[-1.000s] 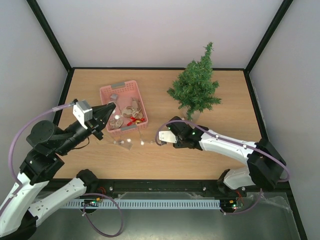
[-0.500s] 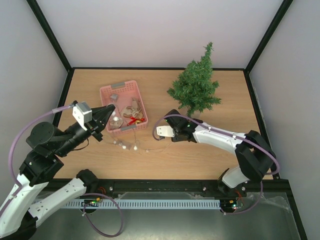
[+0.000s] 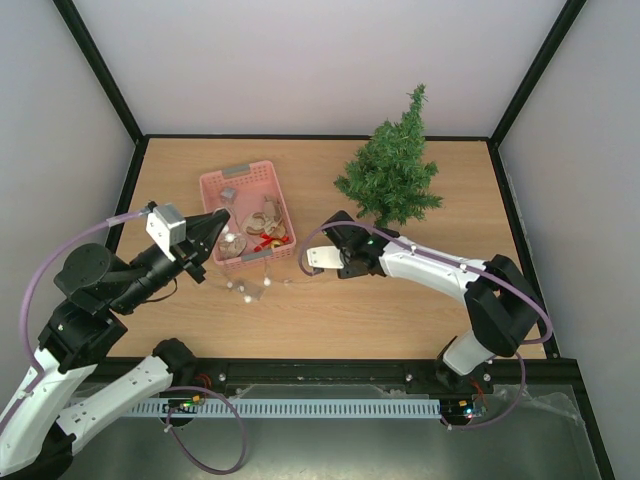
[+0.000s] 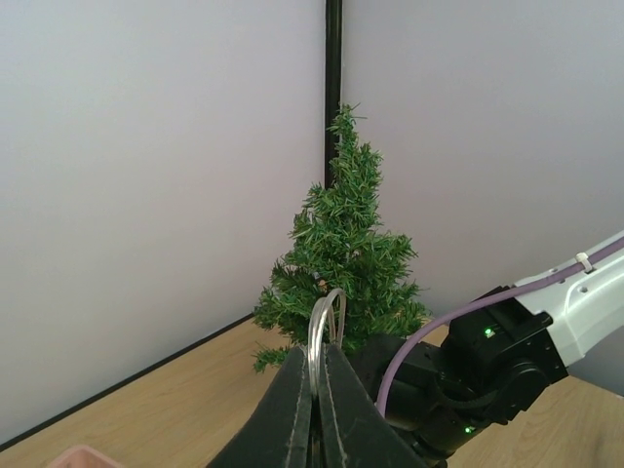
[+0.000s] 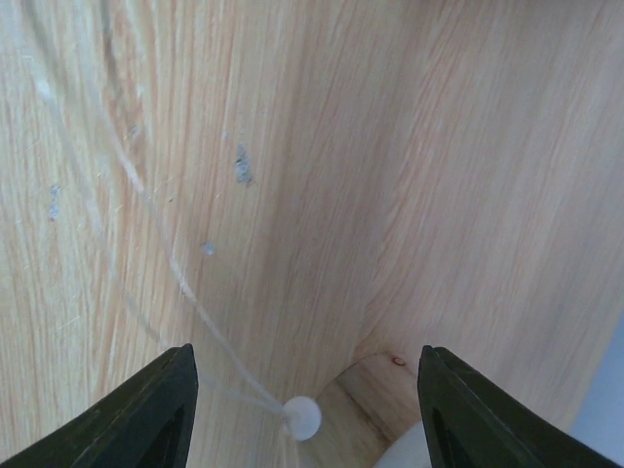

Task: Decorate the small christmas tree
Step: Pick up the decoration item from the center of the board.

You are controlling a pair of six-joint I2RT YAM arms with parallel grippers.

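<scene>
Reach is what changed: the right gripper (image 3: 312, 260) has slid left along the bench (image 3: 330, 325), away from the tree (image 3: 392, 180) that stands near the far right corner, and its jaws have spread wider. It now hangs low over the thin bead string (image 3: 250, 290); one white bead (image 5: 302, 416) lies untouched between the open fingers. I judge it is lining up to take the loose end so the string can go onto the tree. The left gripper (image 3: 215, 228), raised at the near edge of the pink basket (image 3: 215, 185), is pinching a clear loop (image 4: 327, 322), seemingly that string's other end. Its arm is bent, wrist aimed toward the tree.
</scene>
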